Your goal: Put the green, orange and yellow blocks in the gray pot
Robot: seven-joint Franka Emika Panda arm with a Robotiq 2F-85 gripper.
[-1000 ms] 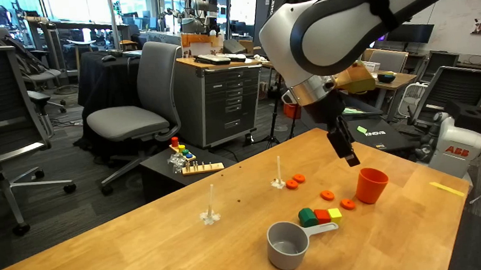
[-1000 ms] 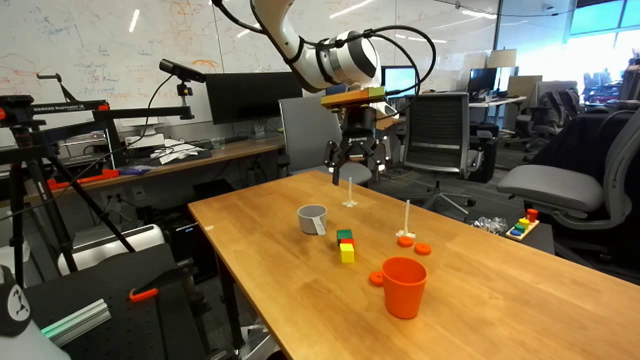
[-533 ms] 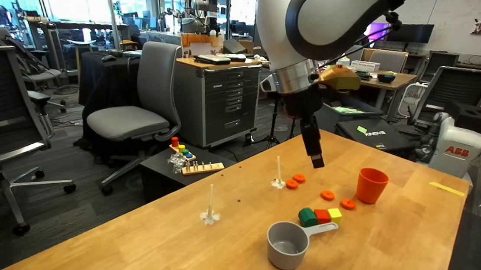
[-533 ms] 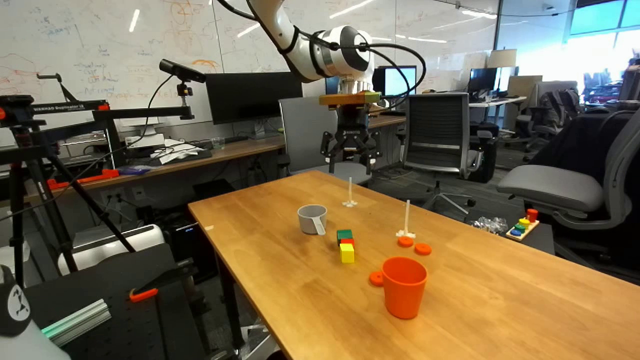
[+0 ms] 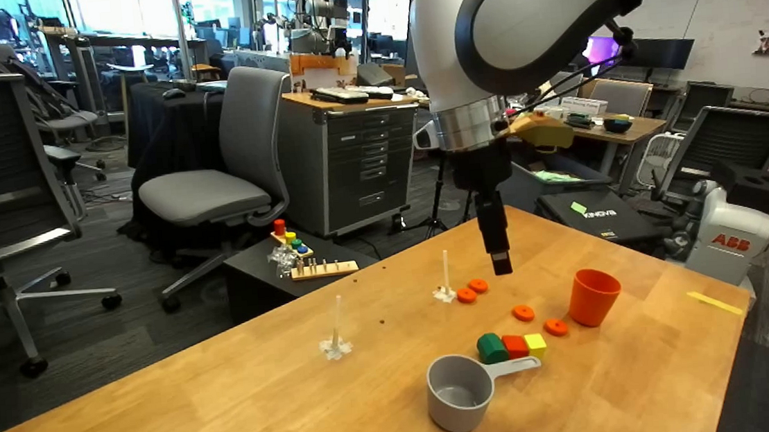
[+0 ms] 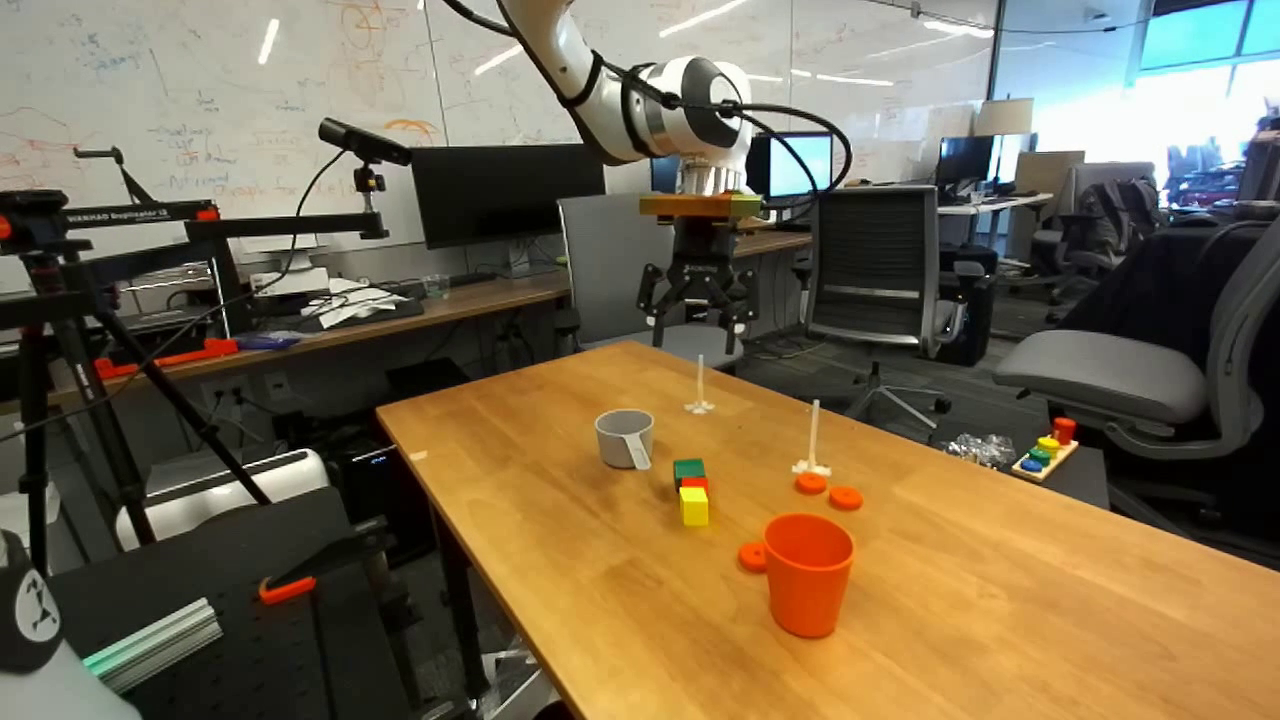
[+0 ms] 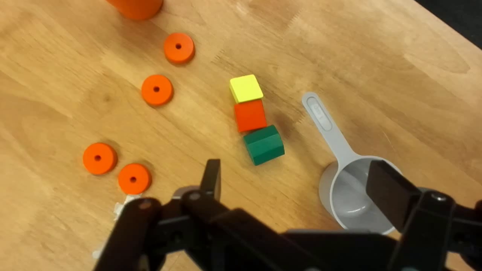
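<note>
In the wrist view the yellow block (image 7: 246, 89), orange block (image 7: 250, 116) and green block (image 7: 264, 145) lie on the table in a touching row. The orange one looks red-orange. To their right stands the gray pot (image 7: 352, 199), upright, its handle pointing past the row; no block shows in its visible interior. Both exterior views show the same row by the pot (image 5: 453, 408). My gripper (image 6: 696, 342) hangs well above the table, pointing down. Its fingers are spread wide with nothing between them; in the wrist view one finger (image 7: 391, 192) covers part of the pot.
An orange-red cup (image 5: 593, 297) stands beyond the yellow block. Several orange discs (image 7: 157, 90) lie scattered near the row. Two thin upright pegs (image 6: 814, 437) are fixed to the table (image 6: 560, 560). A strip of yellow tape (image 5: 714, 303) marks one table edge.
In an exterior view my gripper has swung left, away from above the cup, and straightened from a tilt to nearly vertical. It stayed open. Blocks and pot have not moved.
</note>
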